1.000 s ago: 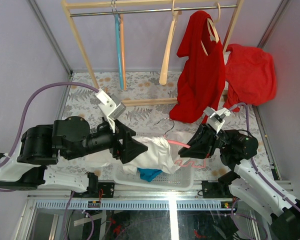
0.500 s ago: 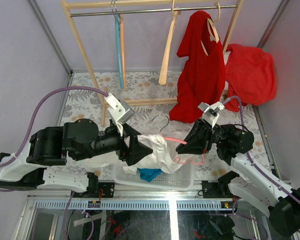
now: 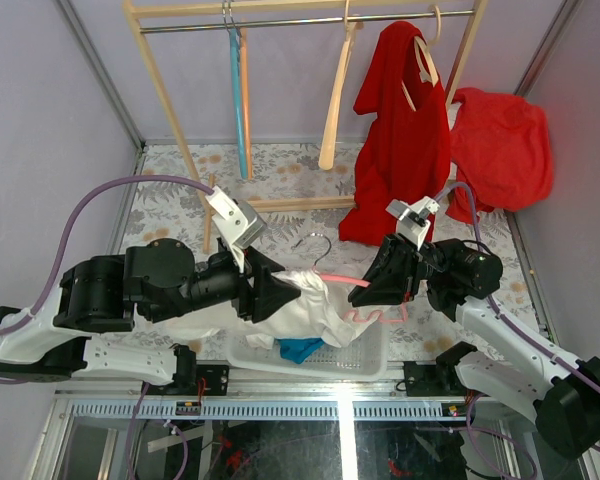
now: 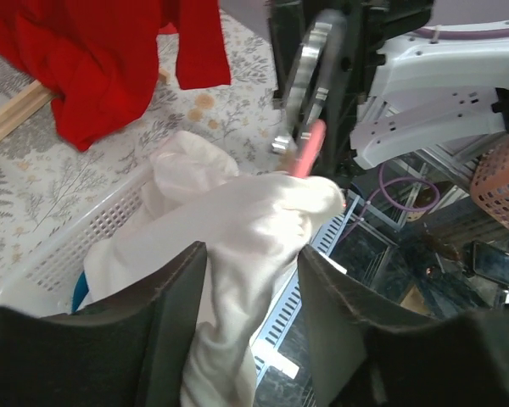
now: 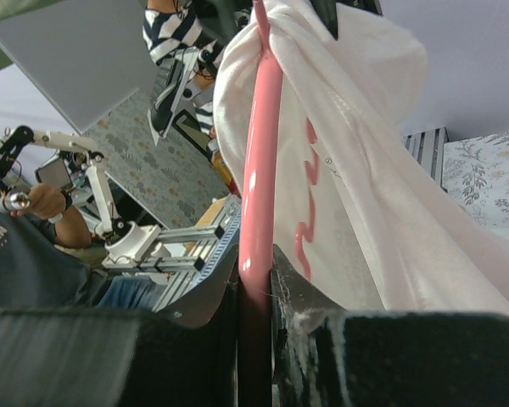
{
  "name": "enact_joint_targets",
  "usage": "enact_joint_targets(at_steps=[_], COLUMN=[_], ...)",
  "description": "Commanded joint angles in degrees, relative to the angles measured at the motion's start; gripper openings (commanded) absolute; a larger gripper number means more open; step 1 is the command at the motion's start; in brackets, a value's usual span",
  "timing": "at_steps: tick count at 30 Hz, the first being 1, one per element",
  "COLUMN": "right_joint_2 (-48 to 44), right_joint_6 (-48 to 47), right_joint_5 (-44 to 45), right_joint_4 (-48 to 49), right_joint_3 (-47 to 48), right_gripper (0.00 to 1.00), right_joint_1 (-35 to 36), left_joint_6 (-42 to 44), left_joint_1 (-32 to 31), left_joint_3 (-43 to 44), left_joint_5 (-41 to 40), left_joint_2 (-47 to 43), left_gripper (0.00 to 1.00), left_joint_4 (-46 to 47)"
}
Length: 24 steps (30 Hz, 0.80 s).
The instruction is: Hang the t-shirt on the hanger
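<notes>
Hanger (image 3: 342,279) shifted leftward, deeper into t-shirt (image 3: 300,310)

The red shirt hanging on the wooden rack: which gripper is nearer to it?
Right. The right gripper, holding the pale pink plastic hanger, is just in front of the red shirt's hem; the left gripper, gripping the white cotton t-shirt, is farther left.

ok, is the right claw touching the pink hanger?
Touching. Right wrist view: the right claw is clamped on the hanger, its pink bar pinched between both fingers, no gap.
</notes>
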Motion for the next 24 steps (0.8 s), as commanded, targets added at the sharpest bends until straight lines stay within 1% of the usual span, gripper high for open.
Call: enact_joint_targets(at_steps=[1,7,9,12,16,24], right_joint_2=[-0.32,-1.37,-1.92,-2.33,-2.61,-1.9], right_joint_6=[-2.16,-8.22,-10.16,-12.27,-13.76,-14.64], right_joint_5=[5.84,5.97,6.26,6.63,6.94,7.6], right_joint_4=[3.65,-4.04,-6.65,-9.54,-11.56,-13.21], right_joint_3=[5.18,6.39,6.68,7.33,8.06,9.29], right_gripper=[0.0,0.0,0.0,0.0,0.0,0.0], right_joint_1=[1.88,3.45,3.78,3.87,3.95,4.0], left_joint_6=[1.39,1.31,1.11,1.09,1.16,0.75], left_joint_1=[-0.22,-0.28,-0.27,-0.27,-0.27,-0.23], left_joint_3=[-0.87,-1.69,-2.02,-2.4,-2.38,-3.7], left_joint_5=[0.41,0.97,1.67,2.35,3.65,4.74], left_joint_2=[1.55,1.48,1.68,2.05,2.55,3.09], left_gripper=[0.41,0.26,0.25,0.27,0.4,0.42], left_joint_4=[4.12,5.22,5.55,5.96,5.96,7.39])
